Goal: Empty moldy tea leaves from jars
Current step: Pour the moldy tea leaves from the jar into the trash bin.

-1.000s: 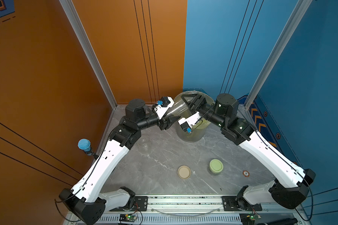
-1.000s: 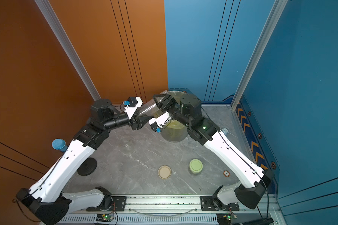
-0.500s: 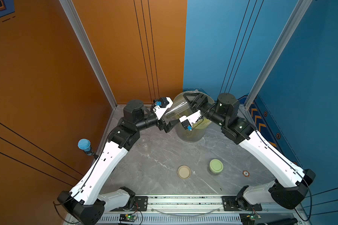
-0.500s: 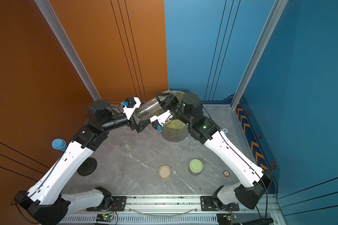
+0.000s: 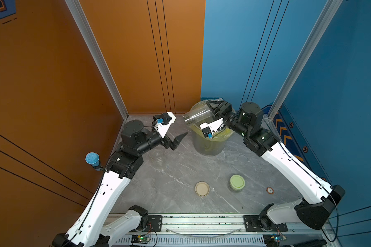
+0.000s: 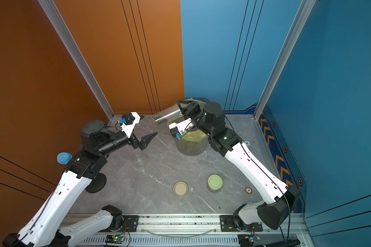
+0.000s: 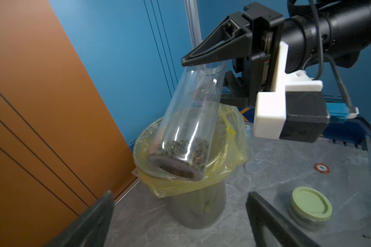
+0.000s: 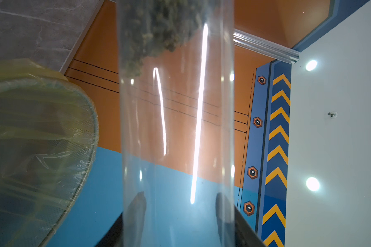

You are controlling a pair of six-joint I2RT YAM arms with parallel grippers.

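One clear jar (image 7: 186, 119) — dark crumbly leaves (image 7: 198, 149)

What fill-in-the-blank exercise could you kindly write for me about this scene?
The right gripper holds the tall jar at a bin lined with a ___ bag.
The left gripper has its jaws ___.
The short jar wears a pale ___ lid.
Missing words: yellow, open, green.

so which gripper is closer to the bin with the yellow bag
Right. The right gripper hangs above the bin, over its rim, shut on the tall jar. The left gripper is open, off to one side of the bin and not touching it.
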